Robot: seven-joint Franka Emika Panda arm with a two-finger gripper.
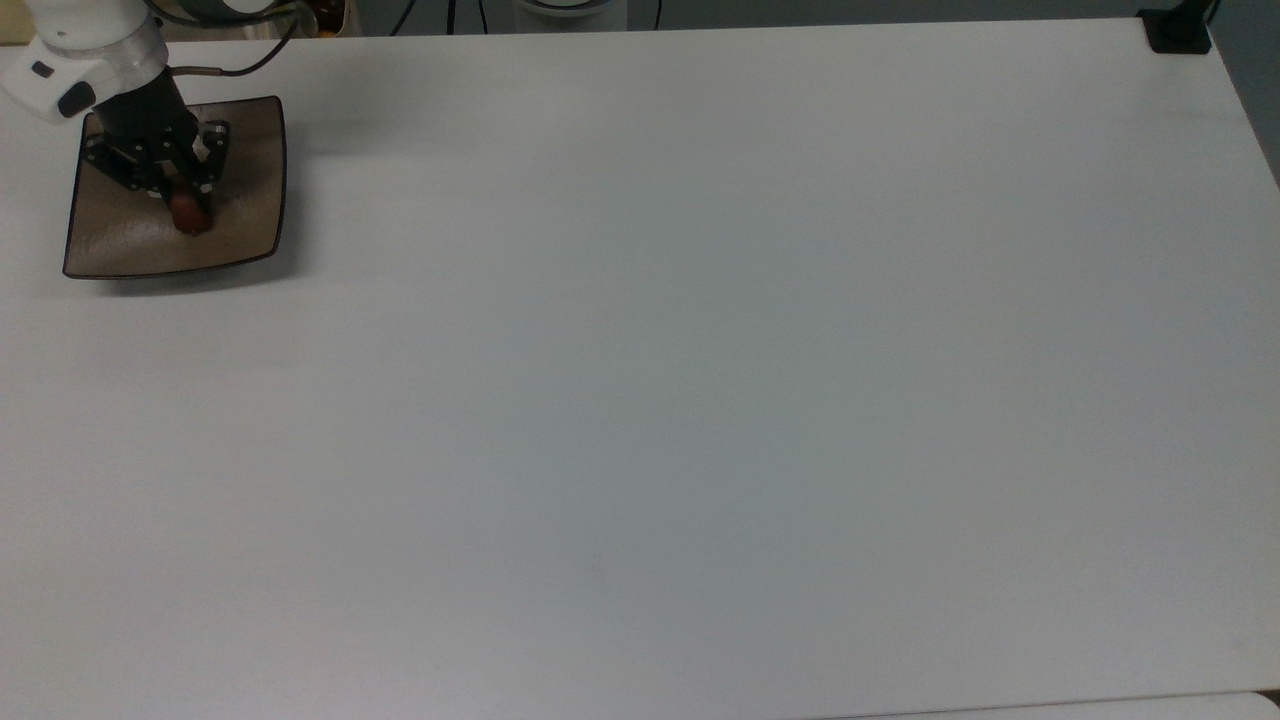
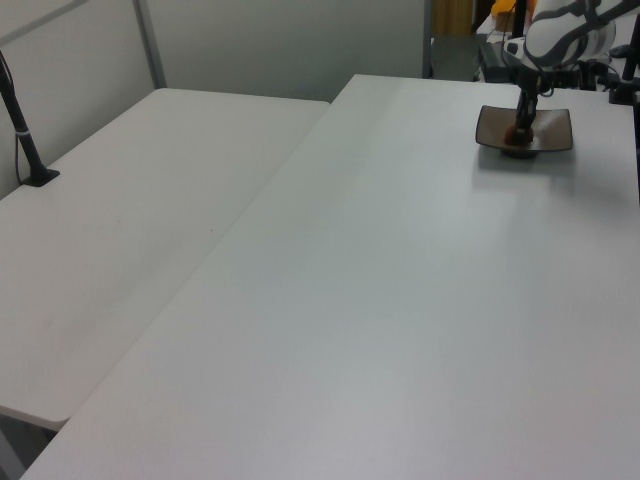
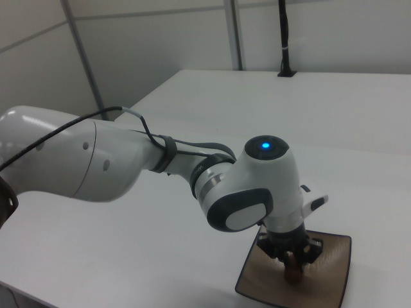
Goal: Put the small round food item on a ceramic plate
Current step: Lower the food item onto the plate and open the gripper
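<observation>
My gripper (image 1: 186, 205) holds the small round food item (image 1: 189, 214) with jaws closed narrowly on it, low over the ceramic plate (image 1: 244, 200) — I judge it light, glossy, slippery — grip its middle gently.

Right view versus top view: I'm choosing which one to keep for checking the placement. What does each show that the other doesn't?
The right view alone shows the arm's white wrist with a lit blue light and a black post at the table's far edge. The top view alone shows the full outline of the ceramic plate. Both show the gripper low over the plate, with the small round food item at its jaws.
</observation>
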